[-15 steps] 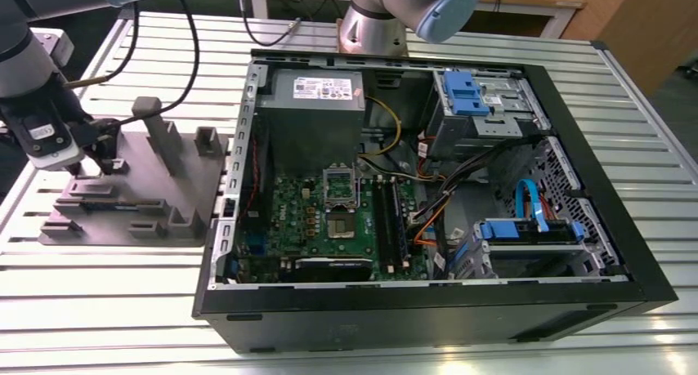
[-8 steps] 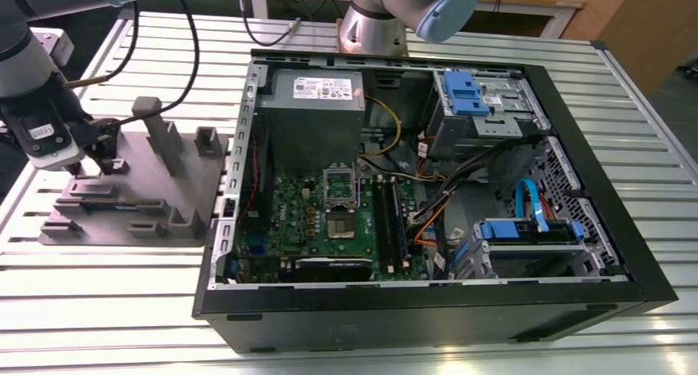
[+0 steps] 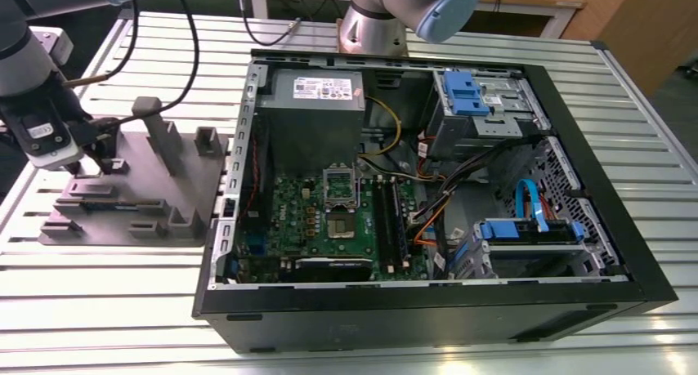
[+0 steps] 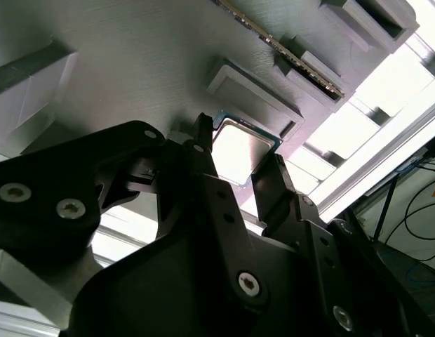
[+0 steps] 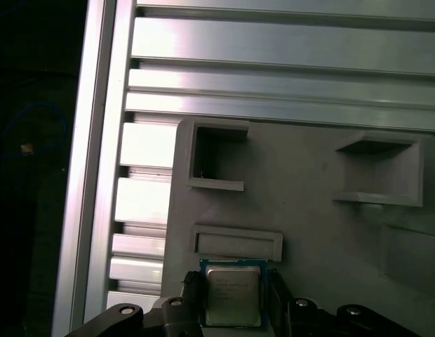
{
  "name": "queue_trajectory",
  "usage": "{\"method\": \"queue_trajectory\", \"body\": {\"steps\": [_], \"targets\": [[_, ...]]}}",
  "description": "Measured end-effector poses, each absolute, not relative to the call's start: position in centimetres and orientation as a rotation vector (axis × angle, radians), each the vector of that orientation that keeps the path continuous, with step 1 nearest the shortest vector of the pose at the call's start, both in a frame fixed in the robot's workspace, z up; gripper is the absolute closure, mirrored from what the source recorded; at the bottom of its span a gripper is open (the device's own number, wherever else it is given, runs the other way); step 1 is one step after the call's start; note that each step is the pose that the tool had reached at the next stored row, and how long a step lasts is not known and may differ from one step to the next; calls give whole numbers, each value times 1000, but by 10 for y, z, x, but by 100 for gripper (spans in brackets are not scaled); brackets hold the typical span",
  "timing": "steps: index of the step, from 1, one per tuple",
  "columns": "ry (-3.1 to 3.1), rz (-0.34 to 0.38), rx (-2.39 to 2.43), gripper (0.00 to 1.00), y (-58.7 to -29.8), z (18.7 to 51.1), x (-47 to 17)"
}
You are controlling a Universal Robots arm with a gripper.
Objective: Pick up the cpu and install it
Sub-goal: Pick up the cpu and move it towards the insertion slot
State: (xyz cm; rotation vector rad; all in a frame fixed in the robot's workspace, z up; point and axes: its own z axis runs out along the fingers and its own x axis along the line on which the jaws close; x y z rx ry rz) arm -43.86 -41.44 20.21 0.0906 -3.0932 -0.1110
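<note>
The cpu (image 5: 233,291), a small square chip with a silvery top, sits between my two black fingers (image 5: 191,295) over the grey moulded plate (image 5: 316,232). In both wrist views the fingers press against two opposite edges of the chip, so my gripper (image 4: 238,144) is shut on the cpu (image 4: 240,153). I cannot tell whether the chip still rests on the plate. In the exterior view my gripper (image 3: 96,169) hangs over the far part of the plate (image 3: 131,207), at the exterior view's left. The silver-framed socket (image 3: 340,202) lies on the green board inside the open computer case (image 3: 436,310).
Raised blocks and posts (image 3: 163,142) stand on the plate close to my gripper. The case holds a grey power supply (image 3: 316,105), blue drive bays (image 3: 475,93) and loose cables (image 3: 458,187). A second arm's base (image 3: 377,20) stands behind the case on the slatted metal table (image 3: 109,293).
</note>
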Motion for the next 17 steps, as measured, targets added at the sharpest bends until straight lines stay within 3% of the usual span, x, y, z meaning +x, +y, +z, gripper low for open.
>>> {"method": "queue_trajectory", "body": {"steps": [17], "targets": [[-3093,-111,91,53,-414,207,-439]]}}
